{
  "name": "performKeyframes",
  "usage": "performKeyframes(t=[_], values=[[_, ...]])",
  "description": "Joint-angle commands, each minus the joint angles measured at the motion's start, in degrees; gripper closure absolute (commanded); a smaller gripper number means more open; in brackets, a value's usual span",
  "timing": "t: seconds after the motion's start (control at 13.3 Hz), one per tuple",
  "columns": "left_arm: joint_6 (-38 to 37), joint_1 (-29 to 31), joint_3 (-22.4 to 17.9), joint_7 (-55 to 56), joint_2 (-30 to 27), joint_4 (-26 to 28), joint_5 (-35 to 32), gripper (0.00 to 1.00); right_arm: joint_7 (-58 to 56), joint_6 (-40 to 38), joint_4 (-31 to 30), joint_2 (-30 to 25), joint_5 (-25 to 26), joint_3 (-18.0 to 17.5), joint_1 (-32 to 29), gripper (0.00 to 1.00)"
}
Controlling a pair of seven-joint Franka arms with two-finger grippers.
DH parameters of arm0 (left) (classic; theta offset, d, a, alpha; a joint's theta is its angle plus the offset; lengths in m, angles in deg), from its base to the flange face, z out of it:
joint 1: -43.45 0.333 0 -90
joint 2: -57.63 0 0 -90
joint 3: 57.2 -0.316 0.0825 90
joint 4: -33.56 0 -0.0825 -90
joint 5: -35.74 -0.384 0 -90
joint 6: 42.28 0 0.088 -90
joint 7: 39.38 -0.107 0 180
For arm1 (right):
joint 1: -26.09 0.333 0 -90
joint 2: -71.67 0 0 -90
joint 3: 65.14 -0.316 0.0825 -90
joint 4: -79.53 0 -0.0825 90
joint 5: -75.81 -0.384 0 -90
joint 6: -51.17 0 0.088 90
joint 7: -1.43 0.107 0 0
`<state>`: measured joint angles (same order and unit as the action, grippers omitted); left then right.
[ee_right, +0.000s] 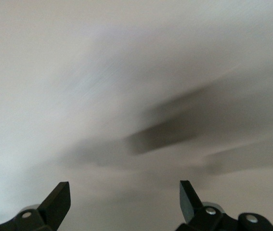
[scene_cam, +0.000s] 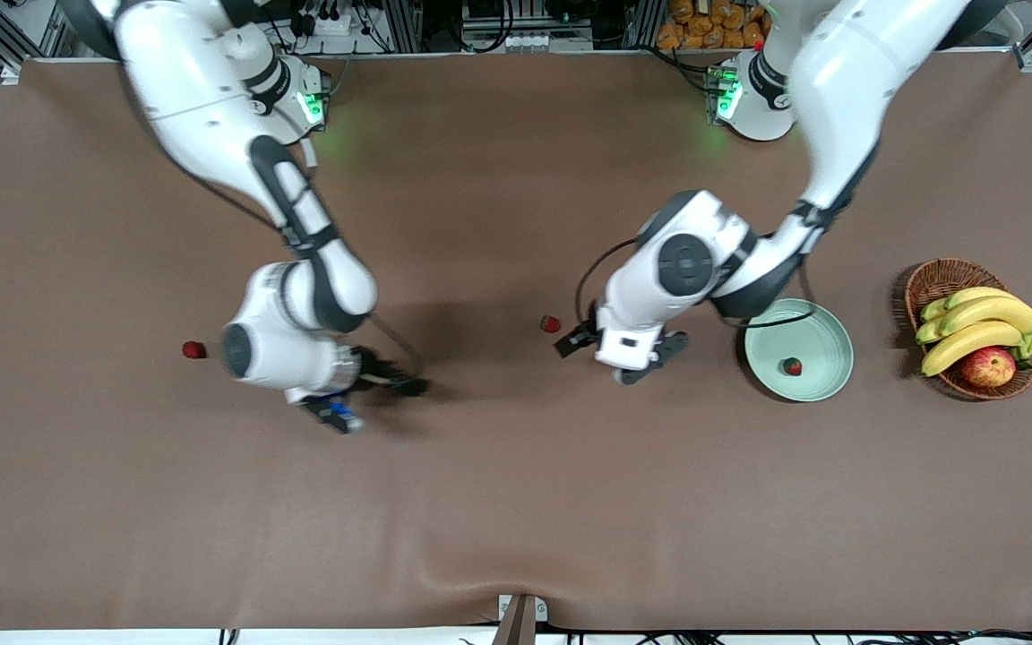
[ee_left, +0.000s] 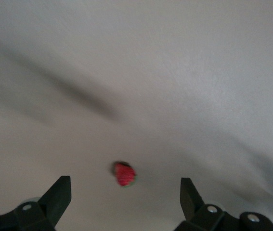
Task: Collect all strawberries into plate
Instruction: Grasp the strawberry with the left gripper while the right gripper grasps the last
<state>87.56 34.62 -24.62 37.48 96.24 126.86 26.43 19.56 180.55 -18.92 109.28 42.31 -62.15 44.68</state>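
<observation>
My left gripper (scene_cam: 616,356) hangs over the brown table (scene_cam: 516,502) near its middle, its two black fingers (ee_left: 57,197) spread wide with nothing between them. In my left wrist view a strawberry (ee_left: 124,173) lies on the cloth in line with the gap between the fingers, apart from both. From the front that same berry (scene_cam: 551,323) sits on the table just beside this gripper, toward the right arm's end.

My right gripper (scene_cam: 364,394) is also spread wide and empty, over bare cloth, its fingers (ee_right: 58,200) well apart.

A second strawberry (scene_cam: 194,349) rests on the table near the right arm's end. The third strawberry (scene_cam: 791,365) lies inside the pale green plate (scene_cam: 829,331), which sits beside my left gripper toward the left arm's end. Next to the plate stands a wicker basket (scene_cam: 937,278) holding bananas (scene_cam: 982,327) and an apple (scene_cam: 988,366).
</observation>
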Motion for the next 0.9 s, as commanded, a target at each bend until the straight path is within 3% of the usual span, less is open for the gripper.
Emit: performKeyframes(t=[0.0,0.15,0.3,0.6,0.83], values=[[2.9,-12.0,-9.5,7.1,2.9,-3.1,0.0,0.0,-1.3,-4.3,-3.9,-6.0,15.2,-1.0,-7.1,0.0],[3.0,-15.9,-11.9,12.3,3.2,-0.8,-0.4,0.0,-8.2,-5.7,-3.9,-7.1,25.4,-1.1,-11.6,0.0],[3.0,-16.0,-11.9,13.6,3.0,1.5,-0.4,0.0,-16.9,-7.6,-3.9,-6.8,26.6,-1.1,-16.0,0.0],[3.1,-16.0,-12.4,16.0,3.5,2.9,-2.5,0.14,-27.0,-7.7,-4.2,-5.6,27.0,-1.0,-21.8,0.0],[3.1,-16.1,-12.5,17.3,4.2,2.6,-2.6,0.28,-29.1,-7.7,-4.1,-4.8,33.8,-0.9,-22.6,0.0]])
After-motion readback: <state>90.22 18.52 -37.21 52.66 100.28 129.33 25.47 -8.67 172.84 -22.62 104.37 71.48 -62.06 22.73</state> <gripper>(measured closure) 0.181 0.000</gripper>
